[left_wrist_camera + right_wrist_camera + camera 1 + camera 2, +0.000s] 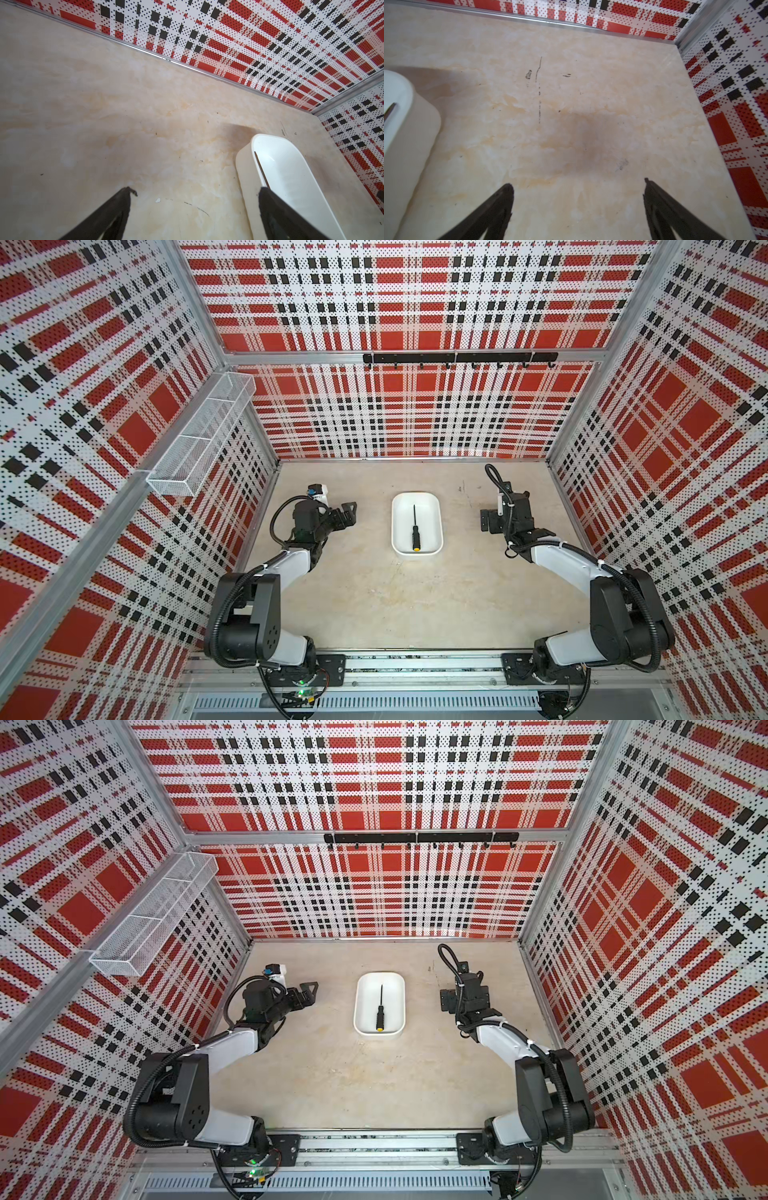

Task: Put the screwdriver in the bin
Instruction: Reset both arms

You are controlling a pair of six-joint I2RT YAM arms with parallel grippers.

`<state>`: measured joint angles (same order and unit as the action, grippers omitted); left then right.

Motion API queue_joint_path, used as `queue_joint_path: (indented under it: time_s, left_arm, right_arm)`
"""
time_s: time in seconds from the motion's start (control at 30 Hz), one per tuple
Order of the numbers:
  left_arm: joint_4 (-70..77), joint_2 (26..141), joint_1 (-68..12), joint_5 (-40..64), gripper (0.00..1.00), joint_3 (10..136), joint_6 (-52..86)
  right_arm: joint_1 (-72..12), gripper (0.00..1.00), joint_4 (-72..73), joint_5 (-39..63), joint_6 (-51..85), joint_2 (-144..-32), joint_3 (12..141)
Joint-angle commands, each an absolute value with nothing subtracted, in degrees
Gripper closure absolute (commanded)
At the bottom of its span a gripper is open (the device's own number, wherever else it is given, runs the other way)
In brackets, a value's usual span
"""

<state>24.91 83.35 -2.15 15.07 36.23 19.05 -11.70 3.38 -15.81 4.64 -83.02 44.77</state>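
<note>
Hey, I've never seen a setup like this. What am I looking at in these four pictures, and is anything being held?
You are seeing two robot arms mounted at the front edge of a table, inside a booth with red plaid walls. Two pictures look down on the whole scene from overhead and are nearly identical. The other two come from a camera on each arm's wrist, so the dark prongs in them are that arm's own hand: the left hand and the right hand. Both hands are open and hold nothing. A white bin sits on the table, and a black-handled screwdriver lies inside it. A wire-mesh basket and a hook rail hang on the walls.
</note>
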Motion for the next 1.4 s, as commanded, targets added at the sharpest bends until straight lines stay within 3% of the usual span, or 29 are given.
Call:
queue_joint_path:
  time_s: [0.0,0.3,0.67,0.83,1.0,1.2,1.37]
  left_arm:
    - [33.7,80.3,-1.7,13.3,0.02,33.3,17.3]
    - [43.8,77.0,-0.6,7.2,0.02,27.4,10.0]
    - [55.4,77.2,0.7,0.0,0.02,18.4,2.8]
    - [64.7,80.4,0.9,-2.3,0.02,14.2,1.5]
    - [69.8,82.4,1.1,-3.4,0.02,13.2,0.5]
    - [87.1,90.7,1.1,-7.2,0.02,8.8,1.9]
    - [82.0,90.2,1.2,-11.9,0.02,11.0,3.5]
  right_arm:
    - [-8.6,0.00,14.2,-15.5,2.8,-83.1,41.9]
    - [-4.1,0.00,41.8,-8.1,2.0,-85.9,27.8]
    - [-3.4,0.00,52.5,-7.9,2.2,-88.1,23.3]
    - [-2.9,0.00,64.9,-11.0,3.8,-89.3,17.1]
    - [-3.0,0.00,66.2,-10.6,3.7,-89.9,16.7]
    - [-2.9,0.00,66.6,-10.2,3.6,-90.0,16.5]
    - [-2.9,0.00,66.6,-10.2,3.4,-90.0,16.5]
